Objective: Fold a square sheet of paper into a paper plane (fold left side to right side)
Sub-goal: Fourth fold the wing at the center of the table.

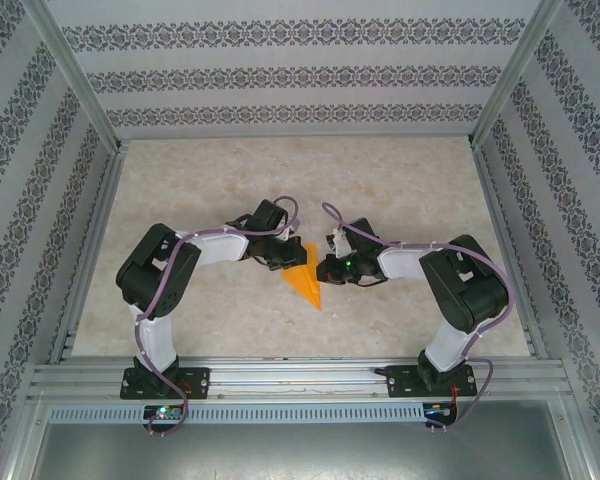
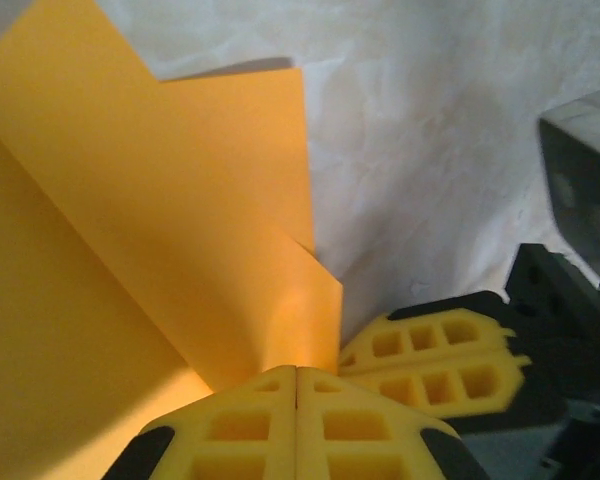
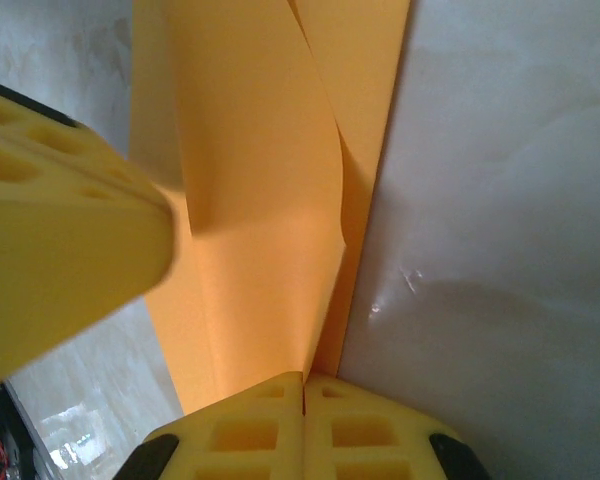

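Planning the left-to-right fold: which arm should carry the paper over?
Probably left: the left fingers are shut on the paper at its left side; the right fingers pinch its right side, anchoring it.

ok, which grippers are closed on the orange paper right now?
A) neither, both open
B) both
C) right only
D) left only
B. In their own wrist views the left gripper and the right gripper each have the jaws pressed together, and the orange paper runs down into the seam between the fingers.
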